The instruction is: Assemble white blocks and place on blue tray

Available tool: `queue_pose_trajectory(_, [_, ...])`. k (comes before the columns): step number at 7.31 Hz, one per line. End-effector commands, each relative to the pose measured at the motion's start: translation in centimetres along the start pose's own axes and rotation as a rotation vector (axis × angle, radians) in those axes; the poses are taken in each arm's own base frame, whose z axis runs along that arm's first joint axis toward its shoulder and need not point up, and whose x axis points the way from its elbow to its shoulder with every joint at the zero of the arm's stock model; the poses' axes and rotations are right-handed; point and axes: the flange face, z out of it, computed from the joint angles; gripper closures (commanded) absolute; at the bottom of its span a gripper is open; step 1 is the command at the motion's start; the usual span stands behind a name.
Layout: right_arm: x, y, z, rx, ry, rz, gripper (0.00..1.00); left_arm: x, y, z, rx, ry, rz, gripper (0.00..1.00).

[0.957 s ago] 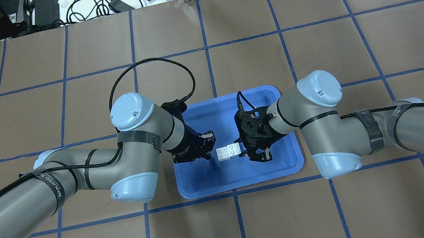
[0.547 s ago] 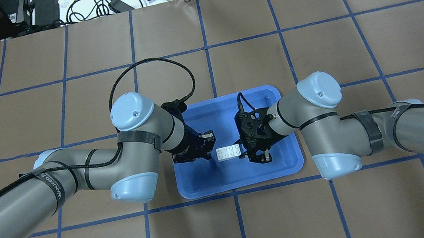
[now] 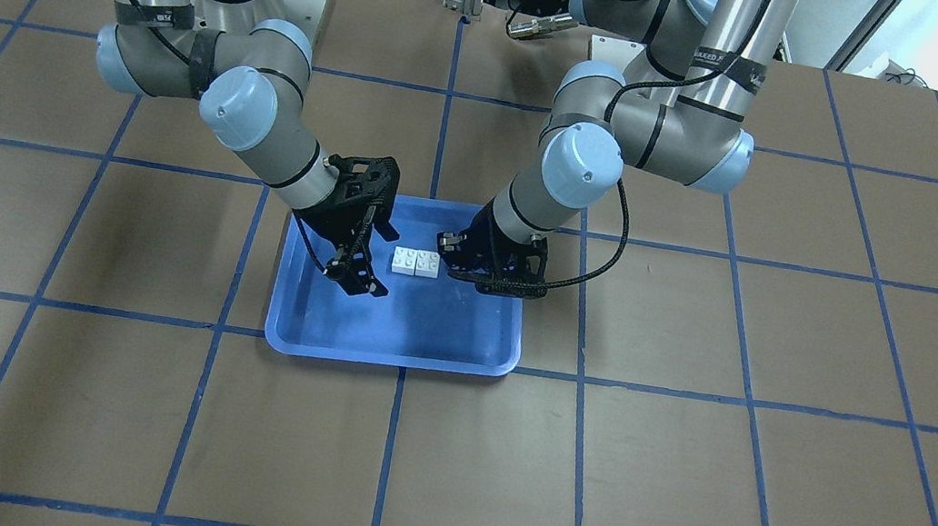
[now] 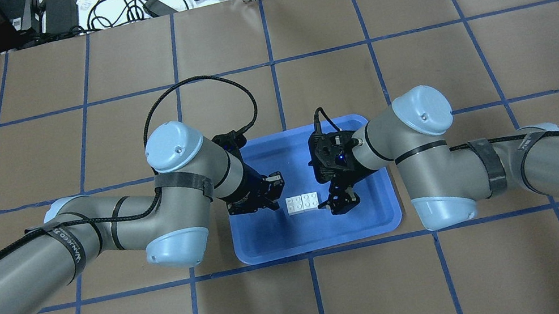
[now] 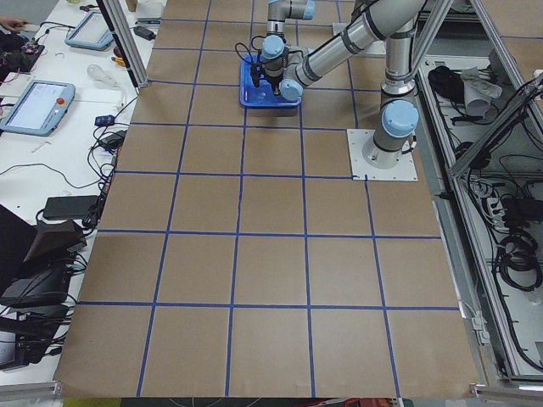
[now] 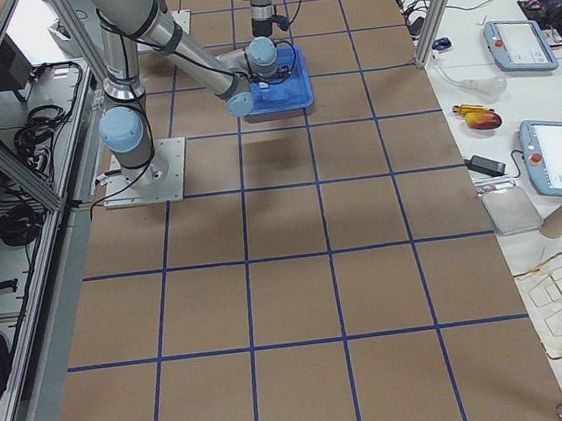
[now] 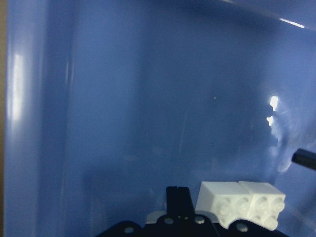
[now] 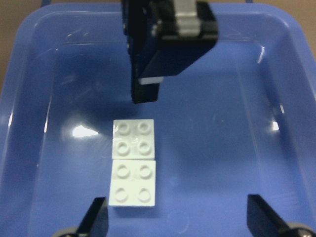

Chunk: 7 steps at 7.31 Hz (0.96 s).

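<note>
On the brown, blue-gridded table (image 4: 372, 290), white blocks (image 4: 303, 202) lie in the blue tray (image 4: 294, 242); right fingers (image 8: 264, 218) spread, left fingers (image 7: 178, 199) unclear.

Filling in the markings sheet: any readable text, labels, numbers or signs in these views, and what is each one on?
"...UEED F...": white print on the upper band around the left arm, ends cut off, reading uncertain.
Forearm strap on the left arm: white lettering, too blurred to read reliably.
Teach pendant screens on the side bench: too small to read.
White blocks and blue tray: no text visible.
</note>
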Motion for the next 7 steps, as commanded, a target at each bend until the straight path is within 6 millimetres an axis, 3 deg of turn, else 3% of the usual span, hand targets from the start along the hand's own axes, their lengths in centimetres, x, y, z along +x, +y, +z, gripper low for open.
queue_pose_trajectory(1, [2.6,-1.6,-2.7,-0.034,0.042,0.078,0.00,0.0,0.0,0.5,-0.011,-0.003,-0.015,0.99])
queue_pose_trajectory(4, [7.0,-4.6,-9.5,-0.170,0.030,0.249,0.00,0.5,0.3,0.8,-0.016,-0.004,-0.055,0.99])
queue_pose_trajectory(7, [12.7,-8.1,-20.2,-0.362,0.096,0.339,0.00,1.3,1.3,1.5,-0.028,-0.010,-0.059,0.99])
